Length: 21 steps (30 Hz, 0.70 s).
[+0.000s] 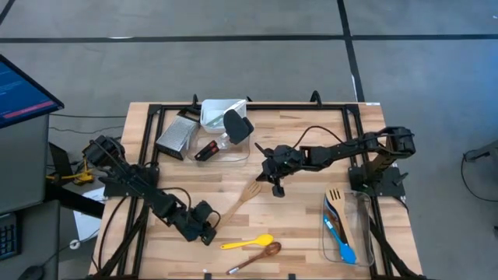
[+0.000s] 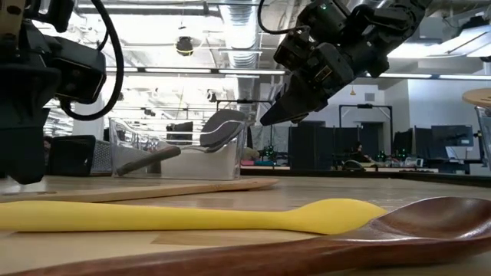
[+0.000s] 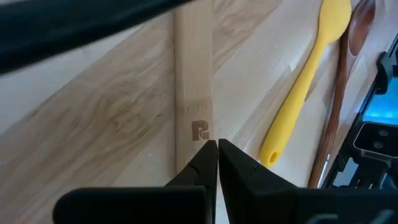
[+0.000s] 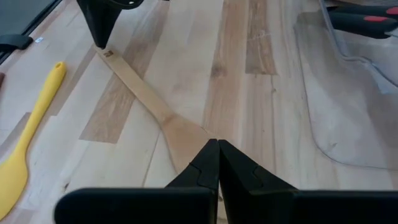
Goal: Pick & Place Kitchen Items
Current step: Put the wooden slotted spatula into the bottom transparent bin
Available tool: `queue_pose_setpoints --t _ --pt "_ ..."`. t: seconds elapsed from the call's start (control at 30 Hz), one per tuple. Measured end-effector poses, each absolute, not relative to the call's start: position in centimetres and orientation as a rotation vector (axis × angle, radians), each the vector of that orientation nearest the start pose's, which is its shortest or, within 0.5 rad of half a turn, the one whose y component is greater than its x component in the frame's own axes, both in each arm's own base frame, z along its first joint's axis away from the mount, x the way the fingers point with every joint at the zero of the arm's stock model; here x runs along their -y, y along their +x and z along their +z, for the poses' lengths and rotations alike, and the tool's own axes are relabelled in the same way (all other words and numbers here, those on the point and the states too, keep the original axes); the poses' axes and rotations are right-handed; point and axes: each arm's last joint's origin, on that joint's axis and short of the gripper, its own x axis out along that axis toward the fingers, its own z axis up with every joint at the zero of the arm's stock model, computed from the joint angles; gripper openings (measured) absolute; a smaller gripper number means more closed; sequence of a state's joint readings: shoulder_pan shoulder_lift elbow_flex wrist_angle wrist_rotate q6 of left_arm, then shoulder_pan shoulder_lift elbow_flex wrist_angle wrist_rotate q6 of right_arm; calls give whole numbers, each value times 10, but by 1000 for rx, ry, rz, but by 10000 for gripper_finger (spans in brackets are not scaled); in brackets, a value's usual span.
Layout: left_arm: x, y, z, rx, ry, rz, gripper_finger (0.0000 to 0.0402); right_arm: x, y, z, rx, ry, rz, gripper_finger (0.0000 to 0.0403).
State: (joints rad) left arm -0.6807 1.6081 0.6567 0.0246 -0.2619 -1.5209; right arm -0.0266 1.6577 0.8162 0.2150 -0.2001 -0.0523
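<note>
A pale wooden slotted turner [image 1: 241,201] lies flat on the table between my two arms. My left gripper [image 3: 217,144] is shut, its tips at the free end of the turner's handle [image 3: 194,93]; the right wrist view shows it there too [image 4: 99,40]. My right gripper [image 4: 217,144] is shut and hangs above the turner's blade [image 4: 183,134], clear of the table in the low view [image 2: 267,119]. A yellow silicone spoon [image 1: 247,242] and a dark wooden spoon [image 1: 261,252] lie near the front edge. My left gripper's shut fingertips slant down onto the free end of the turner's handle [image 4: 107,53], by the stamped mark [image 3: 199,130]. Whether they touch the wood I cannot tell. The turner lies flat on the table.
A clear tub [image 1: 352,233] at the right holds a wooden slotted turner and blue utensils. A second clear tub [image 1: 226,132] at the far side holds a black spatula and a red-handled tool, with a metal grater [image 1: 177,134] beside it. A black frame [image 1: 257,106] runs around the table.
</note>
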Motion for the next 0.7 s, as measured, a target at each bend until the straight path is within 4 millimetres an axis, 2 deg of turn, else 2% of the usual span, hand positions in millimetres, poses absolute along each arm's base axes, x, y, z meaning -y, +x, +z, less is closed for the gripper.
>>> queue_pose_setpoints --t 0.37,0.7 --pt "171 225 107 -914 -1024 388 2 9 329 167 -618 17 170 0" --pt "160 227 106 -913 -925 426 2 14 328 167 -629 23 154 0"
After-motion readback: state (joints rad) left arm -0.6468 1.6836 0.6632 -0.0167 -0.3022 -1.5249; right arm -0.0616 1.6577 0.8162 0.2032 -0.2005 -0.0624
